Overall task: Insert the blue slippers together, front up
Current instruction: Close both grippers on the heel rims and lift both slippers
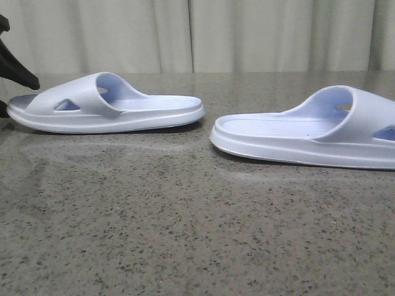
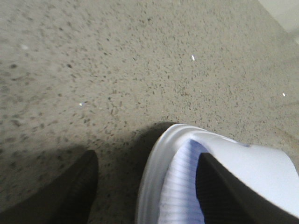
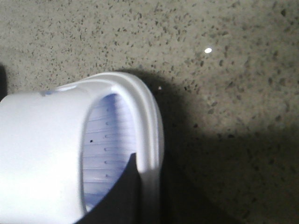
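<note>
Two pale blue slippers lie sole-down on the speckled grey table. The left slipper has its strap at the left and its heel pointing right. The right slipper has its strap at the right. My left gripper is open and straddles the left slipper's toe-end rim: one finger is over the table, the other over the footbed at the toe opening. In the front view only its black tip shows. My right gripper pinches the right slipper's rim, with one finger inside; the outer finger is lost in shadow.
The table is speckled grey stone, bare in front of the slippers. A pale curtain hangs behind the table's far edge. A gap of table lies between the two slippers' heels.
</note>
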Controlling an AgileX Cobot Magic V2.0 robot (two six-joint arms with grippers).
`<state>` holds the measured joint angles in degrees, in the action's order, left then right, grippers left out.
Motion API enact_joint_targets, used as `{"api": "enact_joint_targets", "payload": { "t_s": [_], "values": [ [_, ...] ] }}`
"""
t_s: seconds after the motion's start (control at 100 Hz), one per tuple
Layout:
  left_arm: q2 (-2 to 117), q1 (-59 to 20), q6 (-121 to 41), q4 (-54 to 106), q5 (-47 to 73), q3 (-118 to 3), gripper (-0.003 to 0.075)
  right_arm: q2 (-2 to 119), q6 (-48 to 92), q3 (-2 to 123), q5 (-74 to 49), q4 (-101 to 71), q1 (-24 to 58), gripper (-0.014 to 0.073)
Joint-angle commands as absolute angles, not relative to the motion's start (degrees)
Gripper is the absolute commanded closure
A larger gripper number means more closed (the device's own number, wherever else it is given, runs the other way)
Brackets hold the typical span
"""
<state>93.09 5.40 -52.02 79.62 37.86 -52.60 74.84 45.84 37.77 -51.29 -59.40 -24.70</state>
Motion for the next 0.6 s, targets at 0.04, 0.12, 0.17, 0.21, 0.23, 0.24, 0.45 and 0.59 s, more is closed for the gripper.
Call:
{"api": "enact_joint_targets", "payload": {
  "t_s": [0.04, 0.12, 0.17, 0.21, 0.23, 0.24, 0.45, 0.59],
  "values": [
    [94.00, 5.45, -52.71, 82.72, 44.06, -55.47, 0.0367, 74.05, 47.02, 39.00, -51.56, -61.28, -25.00, 0.0701],
    [95.15, 5.45, -52.81, 82.85, 45.62, -55.60, 0.0417, 74.05, 47.02, 39.00, -51.56, -61.28, -25.00, 0.0701],
    [95.45, 5.45, -52.81, 82.85, 45.85, -55.60, 0.0465, 74.05, 47.02, 39.00, -51.56, -61.28, -25.00, 0.0701],
    [95.55, 5.45, -52.81, 82.85, 46.39, -55.60, 0.0518, 74.05, 47.02, 39.00, -51.56, -61.28, -25.00, 0.0701],
    [95.55, 5.45, -52.81, 82.85, 46.72, -55.60, 0.0549, 74.05, 47.02, 39.00, -51.67, -61.28, -25.00, 0.0701],
    [95.55, 5.45, -52.81, 82.85, 46.79, -55.60, 0.0559, 74.05, 47.02, 39.00, -51.67, -61.28, -25.00, 0.0701],
    [95.06, 5.57, -54.10, 82.73, 49.43, -55.60, 0.0705, 74.05, 47.11, 39.00, -52.14, -63.42, -25.00, 0.0701],
    [92.18, 6.55, -54.22, 81.80, 49.75, -55.60, 0.0705, 74.05, 49.31, 39.00, -53.63, -67.90, -25.00, 0.0701]
  ]
}}
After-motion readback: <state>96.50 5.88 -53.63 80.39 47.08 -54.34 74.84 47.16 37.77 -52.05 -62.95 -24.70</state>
